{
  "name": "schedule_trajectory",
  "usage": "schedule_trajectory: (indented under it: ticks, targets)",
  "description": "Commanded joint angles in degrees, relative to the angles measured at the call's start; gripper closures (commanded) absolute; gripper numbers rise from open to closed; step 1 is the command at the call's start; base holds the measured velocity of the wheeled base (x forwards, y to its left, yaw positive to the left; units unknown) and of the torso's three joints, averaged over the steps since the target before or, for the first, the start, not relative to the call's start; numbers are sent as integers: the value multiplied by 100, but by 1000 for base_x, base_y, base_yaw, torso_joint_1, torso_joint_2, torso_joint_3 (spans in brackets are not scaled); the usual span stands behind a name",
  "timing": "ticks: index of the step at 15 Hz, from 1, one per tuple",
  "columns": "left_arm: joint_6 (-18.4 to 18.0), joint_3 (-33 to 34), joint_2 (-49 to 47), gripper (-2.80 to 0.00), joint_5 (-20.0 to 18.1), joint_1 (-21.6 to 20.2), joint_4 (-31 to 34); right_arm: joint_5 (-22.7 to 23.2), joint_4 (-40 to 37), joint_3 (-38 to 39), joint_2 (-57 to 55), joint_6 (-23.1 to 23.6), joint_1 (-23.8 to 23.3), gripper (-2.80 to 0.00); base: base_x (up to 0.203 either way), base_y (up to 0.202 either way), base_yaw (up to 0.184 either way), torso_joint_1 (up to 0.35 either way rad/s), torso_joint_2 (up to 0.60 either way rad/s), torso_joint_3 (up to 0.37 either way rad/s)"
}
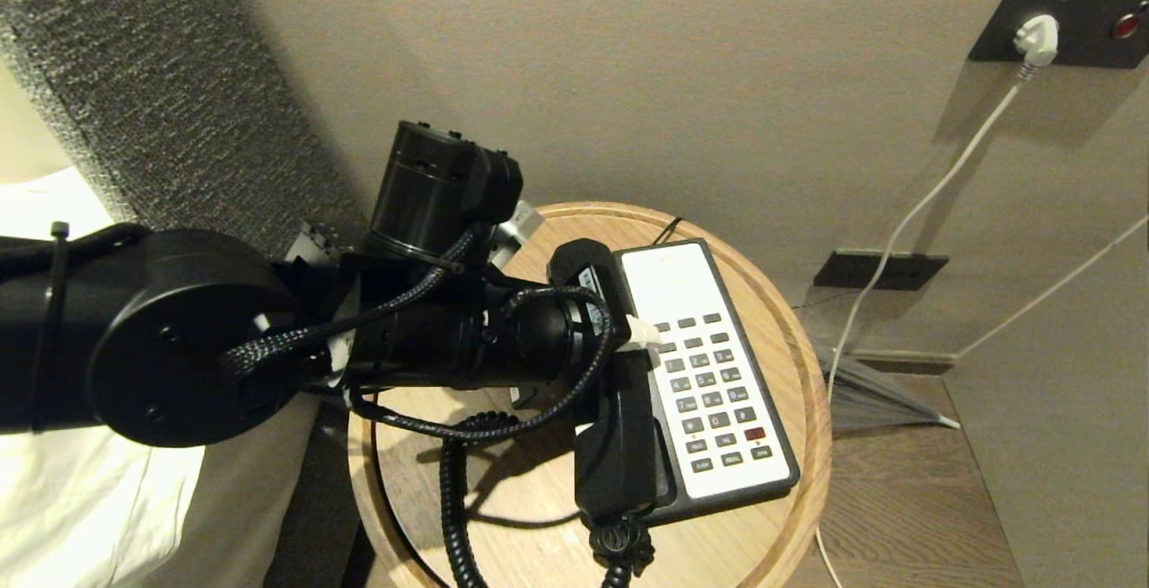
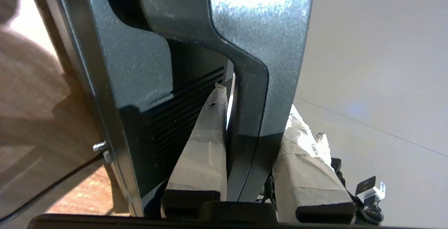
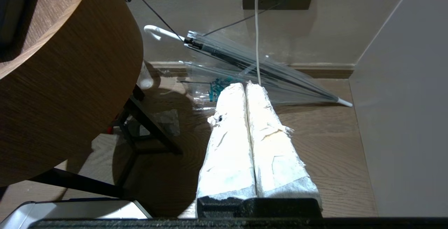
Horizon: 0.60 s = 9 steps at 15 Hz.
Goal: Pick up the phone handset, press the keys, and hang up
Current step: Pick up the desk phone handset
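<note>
My left arm reaches in from nine o'clock across the round wooden table, because the phone handset lies in its cradle along the nine o'clock edge of the phone base. My left gripper straddles the handset's middle, one taped finger on each side, narrowed onto it and seemingly gripping, ready to lift. The keys sit uncovered at three o'clock. My right gripper hangs beside the table, fingers pressed together, holding nothing

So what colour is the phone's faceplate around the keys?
Cream-white faceplate, clearest in the head view.
</note>
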State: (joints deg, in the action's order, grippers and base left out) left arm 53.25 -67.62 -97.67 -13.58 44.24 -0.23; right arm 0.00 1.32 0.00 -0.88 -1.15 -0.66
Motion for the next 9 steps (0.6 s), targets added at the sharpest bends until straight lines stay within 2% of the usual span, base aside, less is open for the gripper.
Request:
schedule_trajectory:
  ticks: [1, 7, 9]
  targets:
    - [38, 97, 216, 0, 24, -3, -2, 0, 0, 44, 0, 0, -4, 0, 0, 0, 0, 0, 0, 0]
    - [39, 214, 1058, 0, 314, 35, -3, 0, 0, 44, 0, 0, -4, 0, 0, 0, 0, 0, 0, 0]
    - [26, 46, 1228, 0, 382, 33, -46, 0, 0, 44, 0, 0, -4, 0, 0, 0, 0, 0, 0, 0]
